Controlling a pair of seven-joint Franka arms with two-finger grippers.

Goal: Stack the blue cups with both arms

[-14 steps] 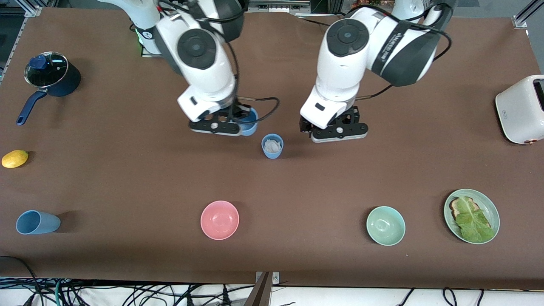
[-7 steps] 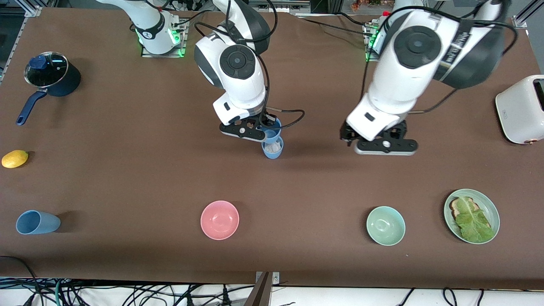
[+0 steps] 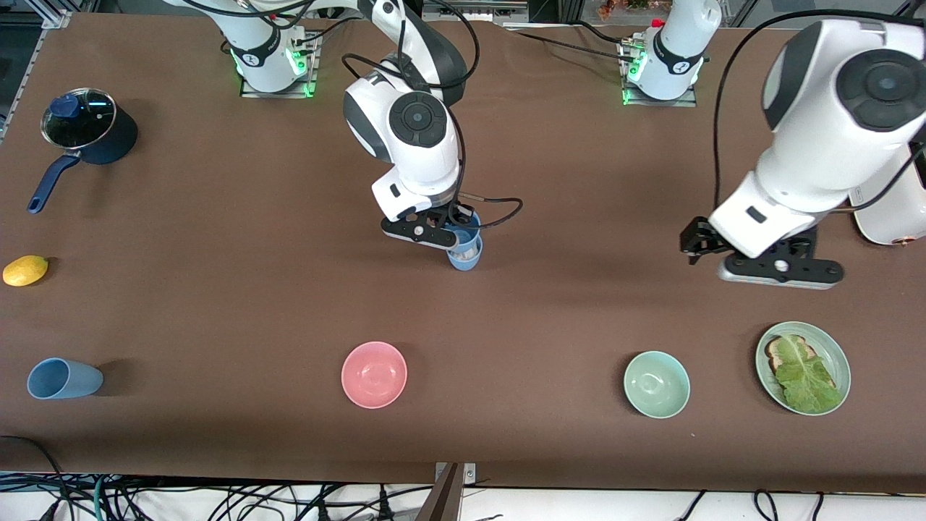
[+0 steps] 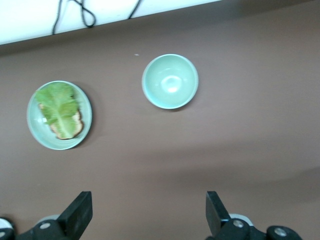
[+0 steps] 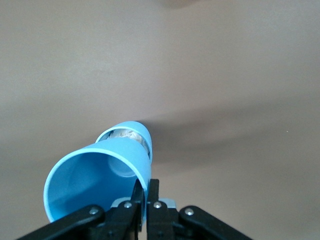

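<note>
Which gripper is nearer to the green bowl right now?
Left. The left gripper, open, hangs over bare table beside the toaster, near the green bowl. The right gripper holds a blue cup over the standing cup mid-table.

Bright, even overhead light fills the front view — the matte brown table [image 3: 217, 304] shows no glare, only soft shadows pooled beside each thing. The glossy white left arm [image 3: 832, 130] casts a broad, faint shadow across the cloth. The pale green ceramic bowl [image 4: 170, 81] carries a small highlight and looks slightly soft. In the right wrist view the light-blue plastic cup [image 5: 97, 180] is sharp — the table around it washes out pale.
</note>
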